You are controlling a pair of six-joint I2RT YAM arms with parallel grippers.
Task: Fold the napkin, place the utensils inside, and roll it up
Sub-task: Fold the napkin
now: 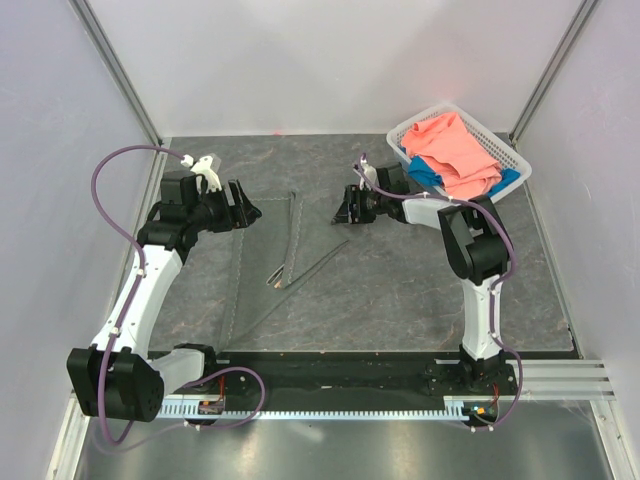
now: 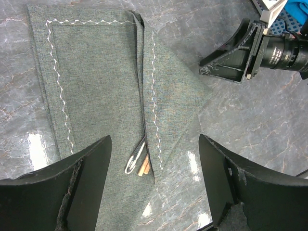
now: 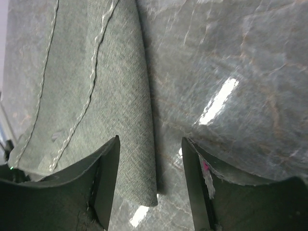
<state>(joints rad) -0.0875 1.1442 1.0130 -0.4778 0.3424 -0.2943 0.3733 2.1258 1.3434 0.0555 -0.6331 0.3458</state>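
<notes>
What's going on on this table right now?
Two robot arms are wrapping utensils in a dark grey napkin. It is already folded over a fork and chopsticks, whose ends poke out. The left gripper hovers open over it, holding nothing, and the right gripper is down at the table, closing around its folded edge.

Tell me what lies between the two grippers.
The folded napkin, with utensils poking from its fold, lies between left gripper and right gripper; the top view shows it.
</notes>
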